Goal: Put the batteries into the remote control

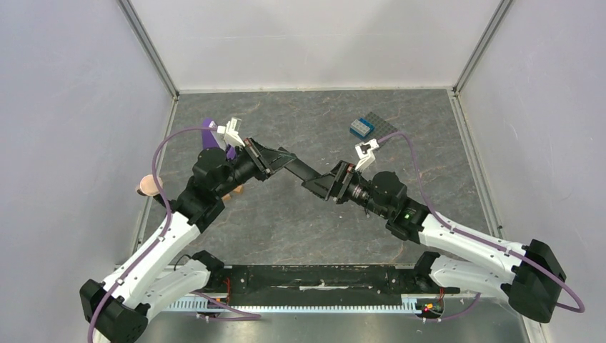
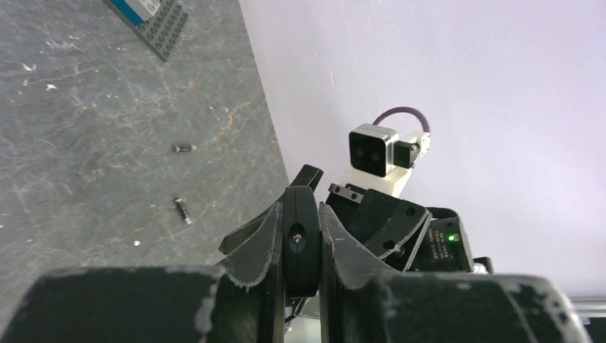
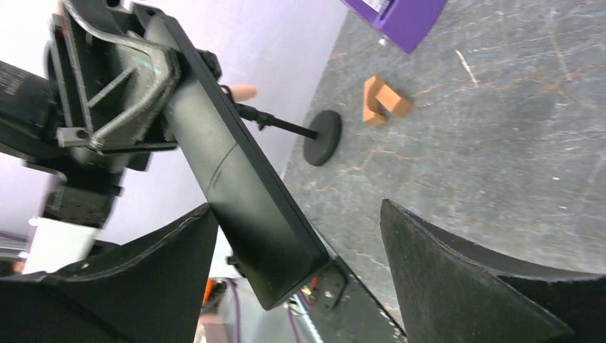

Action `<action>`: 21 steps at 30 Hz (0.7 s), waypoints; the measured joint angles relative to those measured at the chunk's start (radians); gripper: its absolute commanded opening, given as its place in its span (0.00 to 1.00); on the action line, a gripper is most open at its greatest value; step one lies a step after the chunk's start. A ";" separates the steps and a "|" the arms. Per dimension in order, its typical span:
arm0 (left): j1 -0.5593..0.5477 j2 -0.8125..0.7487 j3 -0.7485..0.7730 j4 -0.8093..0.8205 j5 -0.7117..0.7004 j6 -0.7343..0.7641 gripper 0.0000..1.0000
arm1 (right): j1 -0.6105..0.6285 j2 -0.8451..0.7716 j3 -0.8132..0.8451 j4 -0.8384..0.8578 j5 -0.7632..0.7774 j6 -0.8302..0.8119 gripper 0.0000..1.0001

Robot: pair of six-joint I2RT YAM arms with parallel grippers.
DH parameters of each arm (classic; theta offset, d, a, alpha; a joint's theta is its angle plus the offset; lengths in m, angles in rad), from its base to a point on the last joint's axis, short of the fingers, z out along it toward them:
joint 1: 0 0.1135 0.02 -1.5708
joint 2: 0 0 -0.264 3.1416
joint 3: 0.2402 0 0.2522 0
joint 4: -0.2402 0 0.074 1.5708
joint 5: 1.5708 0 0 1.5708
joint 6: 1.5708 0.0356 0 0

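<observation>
The remote control [image 1: 294,167], a slim black bar, is held in the air between the two arms. My left gripper [image 1: 270,158] is shut on one end of it; the left wrist view shows the remote end-on [image 2: 300,239], pinched between both fingers. My right gripper [image 1: 321,183] is open, and the remote's other end [image 3: 239,189] lies between its fingers, closer to the left finger [image 3: 143,286] and apart from the right one. Two batteries [image 2: 184,148] [image 2: 184,211] lie apart on the grey table in the left wrist view; I cannot make them out from above.
A dark grey studded baseplate [image 1: 380,132] with a blue brick [image 1: 361,127] lies at the back right. A purple box [image 1: 209,133], orange wooden pieces [image 3: 382,100] and a black round-based stand [image 3: 321,137] are at the left. White walls enclose the table.
</observation>
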 measured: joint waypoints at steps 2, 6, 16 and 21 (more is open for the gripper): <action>0.000 -0.006 -0.009 0.018 -0.003 -0.047 0.02 | 0.000 0.000 -0.002 0.034 -0.001 0.040 0.81; 0.000 -0.030 -0.035 0.049 -0.003 -0.125 0.02 | -0.001 -0.011 -0.059 0.185 0.003 0.119 0.69; 0.000 -0.086 -0.133 0.180 -0.019 -0.295 0.21 | -0.005 0.009 -0.080 0.417 -0.013 0.259 0.20; 0.000 -0.119 -0.164 0.219 -0.025 -0.322 0.56 | -0.011 0.042 -0.083 0.473 -0.051 0.301 0.08</action>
